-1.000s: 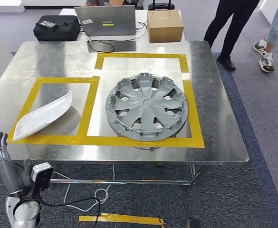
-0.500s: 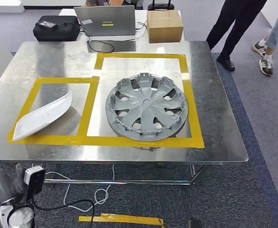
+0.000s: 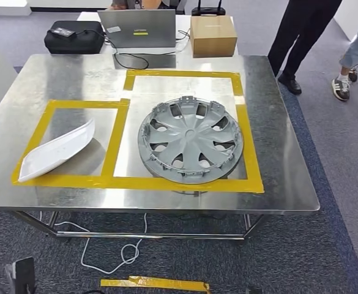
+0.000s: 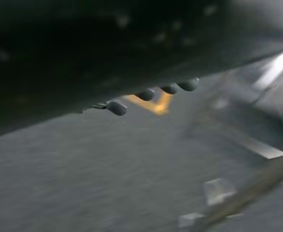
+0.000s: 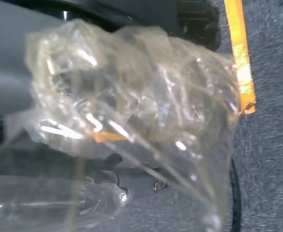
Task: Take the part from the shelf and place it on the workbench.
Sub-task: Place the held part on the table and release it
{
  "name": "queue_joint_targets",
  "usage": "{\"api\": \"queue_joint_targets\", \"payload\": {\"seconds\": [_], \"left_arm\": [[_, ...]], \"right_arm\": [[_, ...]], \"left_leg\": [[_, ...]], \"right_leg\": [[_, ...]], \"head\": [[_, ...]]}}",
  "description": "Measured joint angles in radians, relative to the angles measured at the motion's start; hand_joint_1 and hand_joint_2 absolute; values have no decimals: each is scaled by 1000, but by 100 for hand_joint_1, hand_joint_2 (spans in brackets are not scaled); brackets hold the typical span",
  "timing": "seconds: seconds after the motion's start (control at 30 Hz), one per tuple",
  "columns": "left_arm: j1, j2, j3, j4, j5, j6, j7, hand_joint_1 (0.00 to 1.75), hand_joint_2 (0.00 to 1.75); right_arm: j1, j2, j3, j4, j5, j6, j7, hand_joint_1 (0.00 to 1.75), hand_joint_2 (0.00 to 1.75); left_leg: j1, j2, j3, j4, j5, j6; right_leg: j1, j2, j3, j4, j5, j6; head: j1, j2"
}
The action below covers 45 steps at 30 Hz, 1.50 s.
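The white part [image 3: 55,150] lies on the surface [image 3: 287,159] at nine o'clock, inside a yellow tape frame [image 3: 117,142]; the grey wheel cover [image 3: 189,139] sits just beside it at centre. The left robot hand [image 4: 147,94] shows blurred fingertips above the floor; whether they are apart or together cannot be told. Crumpled clear plastic [image 5: 132,111] covers the right robot hand, state unclear. A laptop [image 3: 137,28] stands at twelve o'clock; people's legs [image 3: 302,37] stand at two o'clock.

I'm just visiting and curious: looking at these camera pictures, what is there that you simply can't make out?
- Left hand: the left wrist view is motion-blurred and mostly dark; dark fingertips show, but open or closed is unclear.
- Right hand: in the right wrist view crinkled clear plastic covers the picture, hiding the fingers.
- People: the head view's top edge cuts them off above the legs.
- Laptop screen: faces away.
- Cardboard box: closed, contents hidden.
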Motion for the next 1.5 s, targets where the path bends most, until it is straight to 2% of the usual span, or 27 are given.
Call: {"api": "queue_joint_targets", "payload": {"seconds": [0.07,0.1,0.23,0.3,0.37,0.43,0.47,0.5,0.57,0.6,0.63,0.73,0.8,0.87,0.9,0.93,0.97,1.0,1.07,1.13,1.17,1.23,1.3,1.4,1.43,1.47,1.5], "left_arm": [[-7,6,37,98,-38,12,8,0,0],[-11,9,49,139,-57,15,15,0,0],[-30,11,79,284,-124,-20,85,0,0],[-36,9,82,339,-162,-30,113,0,0],[-42,7,80,382,-194,-35,125,0,0],[-46,4,78,414,-211,-38,129,0,0],[-47,3,76,427,-215,-39,129,0,0],[-49,2,74,438,-217,-39,129,0,0],[-56,0,68,454,-222,-39,129,0,0],[-60,0,65,461,-223,-39,129,0,0],[-63,-2,63,467,-225,-39,129,0,0],[-65,-7,60,480,-225,-40,130,0,0],[-67,-8,59,485,-225,-40,130,0,0],[-69,-9,57,487,-231,-40,130,0,0],[-69,-11,55,489,-237,-39,131,0,0],[-69,-13,53,491,-243,-39,133,0,0],[-69,-15,50,492,-249,-40,135,0,0],[-69,-16,47,494,-255,-42,140,0,0],[-70,-19,38,498,-269,-48,150,0,0],[-71,-25,29,501,-282,-56,162,0,0],[-72,-28,25,503,-290,-60,167,0,0],[-74,-32,15,507,-304,-64,177,0,0],[-73,-35,6,510,-315,-64,185,0,0],[-73,-37,-2,513,-322,-64,190,0,0],[-73,-37,-5,514,-323,-64,191,0,0],[-73,-37,-7,514,-323,-64,192,0,0],[-73,-37,-10,514,-323,-64,193,0,0]], "right_arm": [[-2,-2,-3,0,0,1,5,0,0],[-3,-2,-4,0,0,1,7,0,0],[-1,-3,-8,0,-1,2,10,0,0],[0,-3,-11,0,-3,3,10,0,0],[0,-3,-15,1,-4,5,10,0,0],[2,-4,-17,1,-5,5,11,0,0],[2,-4,-18,1,-5,5,11,0,0],[2,-4,-18,1,-5,5,12,0,0],[2,-4,-20,1,-5,5,15,0,0],[2,-4,-21,1,-5,5,16,0,0],[2,-4,-21,1,-5,5,17,0,0],[2,-4,-22,2,-5,5,18,0,0],[3,-4,-24,2,-5,5,19,0,0],[3,-5,-25,3,-5,5,19,0,0],[3,-5,-26,3,-5,5,20,0,0],[3,-5,-27,3,-5,6,20,0,0],[3,-5,-28,3,-6,8,21,0,0],[3,-6,-29,3,-7,11,21,0,0],[0,-7,-31,3,-12,19,21,0,0],[-4,-7,-32,3,-19,25,20,0,0],[-5,-8,-33,3,-22,28,20,0,0],[-4,-8,-36,3,-27,34,19,0,0],[-3,-9,-40,4,-31,39,19,0,0],[-2,-9,-45,4,-34,43,19,0,0],[-1,-9,-47,4,-34,44,20,0,0],[-1,-9,-48,4,-34,45,20,0,0],[-1,-9,-49,4,-34,47,20,0,0]], "left_leg": [[0,-2,0,8,-5,-10],[-1,-3,-1,12,-6,-16],[0,-5,-3,20,-9,-40],[3,-6,-23,77,-62,-49],[4,-7,-69,204,-145,-56],[5,-7,-93,292,-183,-58],[5,-7,-80,284,-174,-57],[6,-7,-47,236,-149,-54],[5,-10,43,90,-96,-49],[4,-12,72,36,-81,-45],[2,-14,87,6,-75,-41],[-2,-13,77,1,-61,-22],[-1,-9,60,-1,-43,-5],[-3,-6,38,-1,-26,5],[-6,-5,26,0,-17,7],[-10,-4,14,1,-9,8],[-13,-3,3,1,-1,9],[-16,-2,-6,2,6,9],[-22,-3,-21,5,19,7],[-26,-2,-30,8,32,1],[-26,-1,-33,9,38,-4],[-23,-2,-37,11,47,-16],[-19,-6,-49,40,4,-29],[-8,-10,-89,206,-141,-49],[-4,-10,-96,260,-162,-54],[-1,-9,-90,285,-158,-58],[2,-9,-68,275,-135,-60]], "right_leg": [[0,-1,72,-132,44,-5],[1,0,96,-171,53,-10],[3,3,107,-184,63,-37],[0,2,102,-187,71,-50],[1,1,91,-187,78,-58],[2,0,79,-186,87,-59],[2,1,73,-185,91,-57],[2,2,68,-184,95,-55],[4,4,60,-182,104,-47],[6,3,57,-180,108,-42],[7,3,55,-180,113,-36],[3,3,49,-179,123,-15],[1,3,25,-136,74,-6],[1,2,-16,-15,-22,-2],[1,2,-31,50,-58,-1],[2,2,-35,96,-75,-1],[3,2,-20,104,-70,-3],[4,2,14,72,-48,-8],[12,1,121,-74,-5,-24],[19,-1,203,-200,4,-36],[21,-2,217,-227,0,-39],[21,-3,209,-236,12,-46],[16,-6,195,-240,31,-59],[15,-8,161,-238,60,-68],[15,-9,148,-234,70,-67],[14,-9,134,-228,78,-64],[13,-9,119,-220,86,-61]], "head": [[0,0],[-1,0],[-2,0],[-5,0],[-8,0],[-8,0],[-8,0],[-8,0],[-9,0],[-8,0],[-8,0],[-8,0],[-6,0],[-3,0],[-3,0],[-3,0],[-3,0],[-3,0],[-4,0],[-5,0],[-5,0],[-4,0],[-4,0],[-9,0],[-10,0],[-10,0],[-10,0]]}}
